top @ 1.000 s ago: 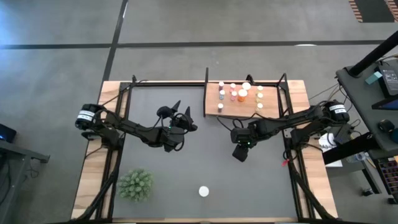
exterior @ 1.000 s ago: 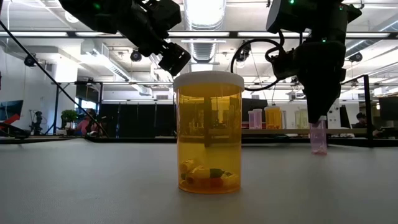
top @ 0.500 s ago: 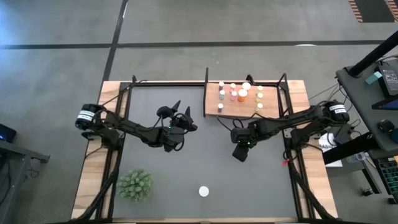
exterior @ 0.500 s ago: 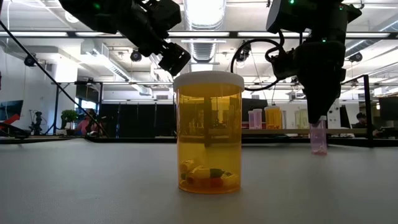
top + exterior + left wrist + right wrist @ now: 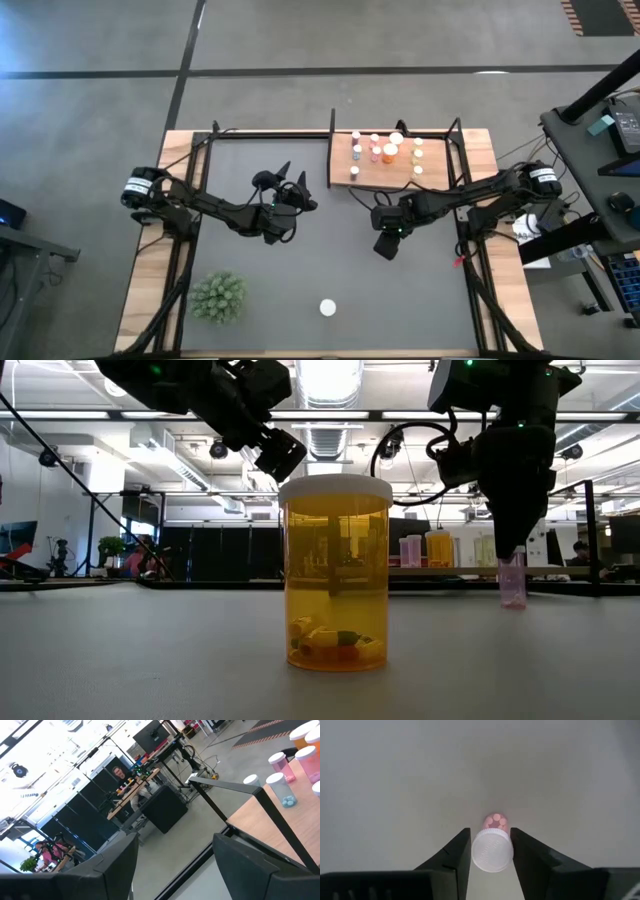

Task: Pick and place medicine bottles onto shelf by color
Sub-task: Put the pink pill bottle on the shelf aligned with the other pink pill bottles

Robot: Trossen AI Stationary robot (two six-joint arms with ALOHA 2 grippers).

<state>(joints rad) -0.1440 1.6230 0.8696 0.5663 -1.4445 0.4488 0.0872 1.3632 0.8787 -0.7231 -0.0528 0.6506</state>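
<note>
A pink medicine bottle (image 5: 512,582) with a white cap stands on the dark mat (image 5: 330,260), and my right gripper (image 5: 490,834) is shut on it from above. In the high view that arm's wrist (image 5: 386,240) hides the bottle. An orange bottle (image 5: 335,572) stands by itself near the mat's front edge, its white cap (image 5: 328,308) showing from above. The shelf (image 5: 345,172) at the far side carries several bottles (image 5: 388,152). My left gripper (image 5: 175,870) hangs open in the air over the mat's left half (image 5: 298,190), holding nothing. My right gripper pinches the pink bottle's white cap (image 5: 476,851) by its two opposite sides between the two fingers. The fingers (image 5: 512,545) come steeply from above, pointing down. The bottle stands upright with its base (image 5: 512,604) on the mat.
A spiky green plant (image 5: 218,297) sits at the mat's near left. Thin black frame rails (image 5: 468,250) run along the mat's sides and back. Open mat lies between the right gripper and the shelf.
</note>
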